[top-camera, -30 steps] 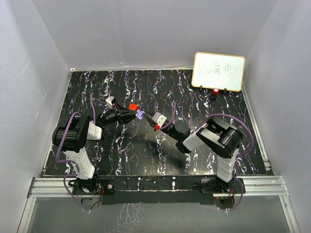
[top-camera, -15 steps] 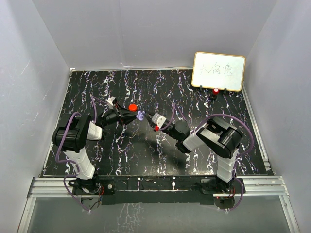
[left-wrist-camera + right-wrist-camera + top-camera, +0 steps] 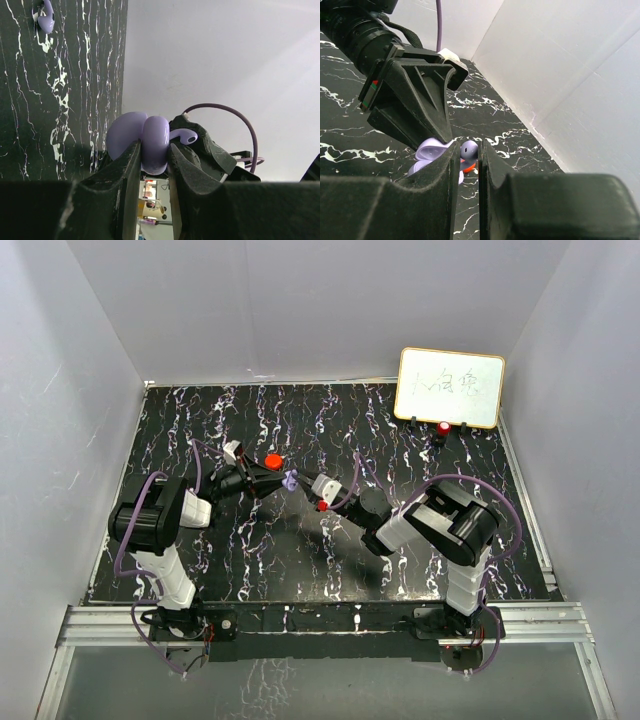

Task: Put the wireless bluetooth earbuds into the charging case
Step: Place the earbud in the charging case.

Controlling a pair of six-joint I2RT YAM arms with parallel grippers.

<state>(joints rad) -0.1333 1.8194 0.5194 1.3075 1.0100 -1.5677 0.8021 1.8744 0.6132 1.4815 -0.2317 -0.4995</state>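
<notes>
My left gripper [image 3: 278, 480] is shut on an open pale purple charging case [image 3: 289, 479], held above the mat; in the left wrist view the case [image 3: 152, 142] sits between my fingers [image 3: 125, 170]. My right gripper [image 3: 306, 483] is shut on a purple earbud [image 3: 469, 149], right beside the case's open half [image 3: 431, 151]. The earbud's stem [image 3: 183, 136] shows just past the case in the left wrist view. A second purple earbud [image 3: 46, 20] lies on the mat. A small red piece [image 3: 322, 505] is fixed to my right gripper.
A round red case [image 3: 272, 460] lies on the black marbled mat [image 3: 300, 550] just behind my left gripper. A whiteboard [image 3: 450, 387] stands at the back right with a small red thing [image 3: 443, 427] in front of it. White walls enclose the mat.
My right gripper has stayed still with the purple earbud, beside the open case. My left gripper has shifted slightly with the case.
</notes>
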